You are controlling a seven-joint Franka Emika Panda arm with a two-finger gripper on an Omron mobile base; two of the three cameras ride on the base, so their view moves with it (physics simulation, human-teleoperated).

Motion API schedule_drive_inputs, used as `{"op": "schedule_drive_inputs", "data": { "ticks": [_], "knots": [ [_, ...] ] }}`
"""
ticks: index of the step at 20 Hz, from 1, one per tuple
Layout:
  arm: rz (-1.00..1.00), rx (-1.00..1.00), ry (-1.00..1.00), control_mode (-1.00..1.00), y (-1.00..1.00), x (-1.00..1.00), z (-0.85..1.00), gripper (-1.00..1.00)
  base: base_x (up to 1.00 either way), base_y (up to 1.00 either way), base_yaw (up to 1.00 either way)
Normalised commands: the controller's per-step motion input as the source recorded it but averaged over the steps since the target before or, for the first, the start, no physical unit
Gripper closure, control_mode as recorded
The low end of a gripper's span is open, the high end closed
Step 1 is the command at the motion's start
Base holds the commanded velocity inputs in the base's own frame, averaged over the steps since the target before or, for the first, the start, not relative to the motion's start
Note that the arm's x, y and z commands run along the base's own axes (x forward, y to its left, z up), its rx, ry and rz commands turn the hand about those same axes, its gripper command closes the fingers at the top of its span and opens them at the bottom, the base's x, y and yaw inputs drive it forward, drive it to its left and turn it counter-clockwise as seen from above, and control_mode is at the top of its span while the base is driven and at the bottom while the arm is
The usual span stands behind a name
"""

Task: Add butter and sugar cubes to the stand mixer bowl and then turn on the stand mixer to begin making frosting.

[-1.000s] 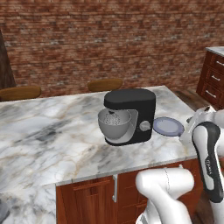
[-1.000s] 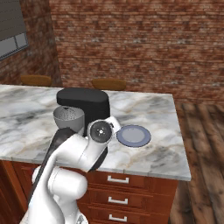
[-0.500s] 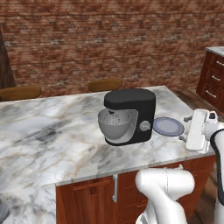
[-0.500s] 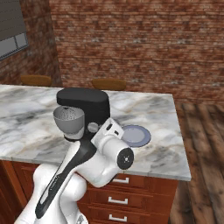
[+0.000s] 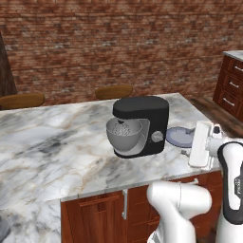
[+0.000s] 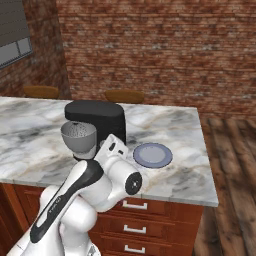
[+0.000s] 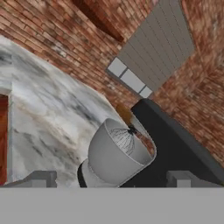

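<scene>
Brick-walled kitchen, marble bench point(image 5: 57, 147). Over the last second the arm swung up beside the stand mixer point(image 5: 141, 124), centre frame; claw point(image 7: 111, 180) open and empty, facing the stand mixer bowl point(image 7: 114, 154). No butter or sugar left on the plate.

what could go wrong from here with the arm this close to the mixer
1. The open gripper looks along the counter at the stand mixer bowl; pushing on could knock the bowl or the whisk rather than turn the mixer on.
2. The grey-blue plate sits just beside the stand mixer near the counter edge; the arm's swinging elbow might clip it.
</scene>
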Motion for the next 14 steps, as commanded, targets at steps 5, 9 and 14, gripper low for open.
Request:
{"op": "schedule_drive_inputs", "data": {
  "ticks": [5, 9, 14],
  "knots": [
    [-0.09, 0.0, -0.03, -1.0, 0.43, 0.58, -0.34, -1.0, 0.0, 0.0, 0.0],
    [-0.13, 0.0, 0.0, -1.0, 0.31, 0.88, -0.45, -1.0, 0.0, 0.0, 0.0],
    [-0.13, 0.0, 0.0, -1.0, 0.06, 0.78, -0.44, -1.0, 0.0, 0.0, 0.0]
  ]
}}
